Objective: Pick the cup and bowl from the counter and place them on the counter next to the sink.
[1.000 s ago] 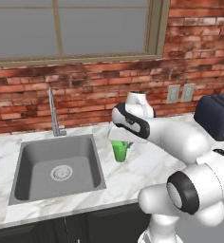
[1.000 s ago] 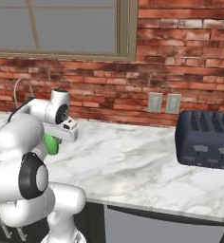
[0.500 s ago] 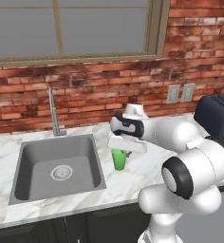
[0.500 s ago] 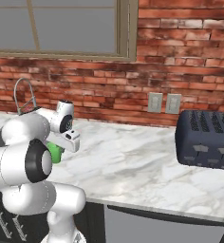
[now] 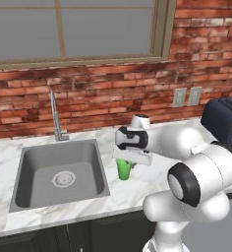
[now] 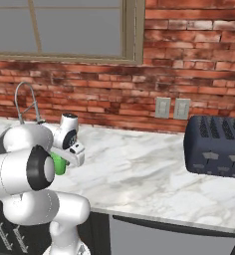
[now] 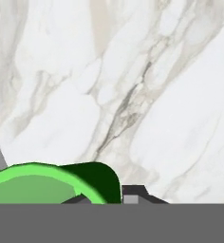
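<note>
The green cup (image 5: pixel 123 169) stands upright on the white marble counter (image 5: pixel 137 189), just right of the sink (image 5: pixel 59 170). My gripper (image 5: pixel 128 162) reaches down from above and is shut on the cup's rim. From the other side the cup (image 6: pixel 59 165) shows partly behind my arm, under the gripper (image 6: pixel 65 158). In the hand view the cup's rim (image 7: pixel 38 182) curves along the bottom left, with one dark fingertip (image 7: pixel 133 193) against its wall. The bowl is out of view.
A thin metal faucet (image 5: pixel 55 117) rises behind the sink. A dark toaster (image 6: pixel 216 147) sits at the right end of the counter, below the wall outlets (image 6: pixel 172 108). Bare marble (image 6: pixel 134 169) stretches between the cup and the toaster.
The arm has brought the cup down and slightly toward the counter's front edge. The grip on the rim stays shut.
</note>
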